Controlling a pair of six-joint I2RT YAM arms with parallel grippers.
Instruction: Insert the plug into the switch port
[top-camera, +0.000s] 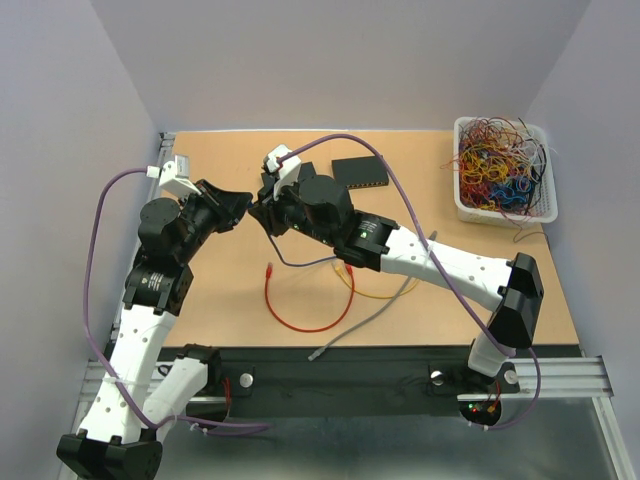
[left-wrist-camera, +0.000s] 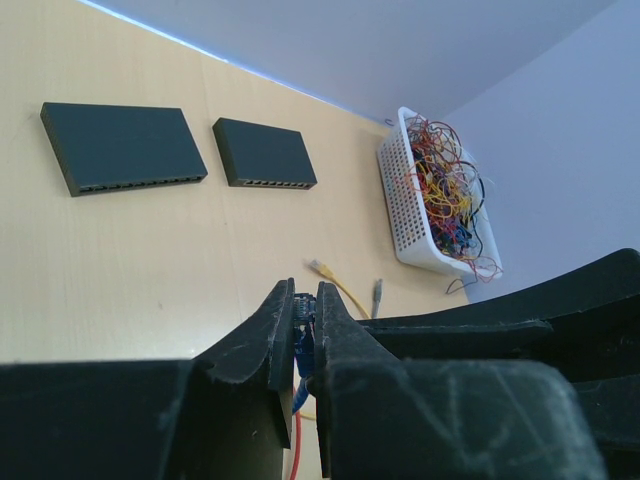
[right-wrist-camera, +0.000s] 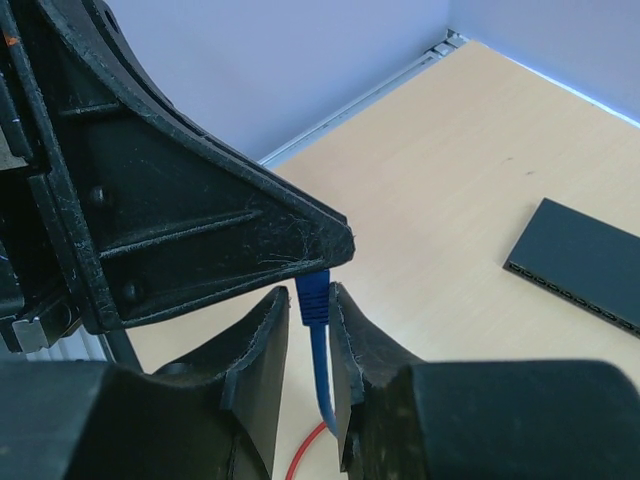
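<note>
A blue plug (left-wrist-camera: 303, 330) on a blue cable is pinched between the fingers of my left gripper (left-wrist-camera: 305, 290), which is shut on it above the table. The plug's boot (right-wrist-camera: 312, 297) hangs between the fingers of my right gripper (right-wrist-camera: 307, 290). One right finger touches the boot and the other stands a small gap away, so that gripper is only slightly open. In the top view the two grippers meet tip to tip, left (top-camera: 246, 208) and right (top-camera: 264, 212). Two dark switches (left-wrist-camera: 120, 147) (left-wrist-camera: 262, 153) lie flat at the back of the table, ports facing the arms. Both switches show in the top view, one partly hidden by an arm.
A white basket (top-camera: 503, 170) full of tangled wires stands at the back right. A red cable (top-camera: 300, 320), a yellow cable (top-camera: 370, 292) and a grey cable (top-camera: 365, 322) lie loose on the table in front of the arms.
</note>
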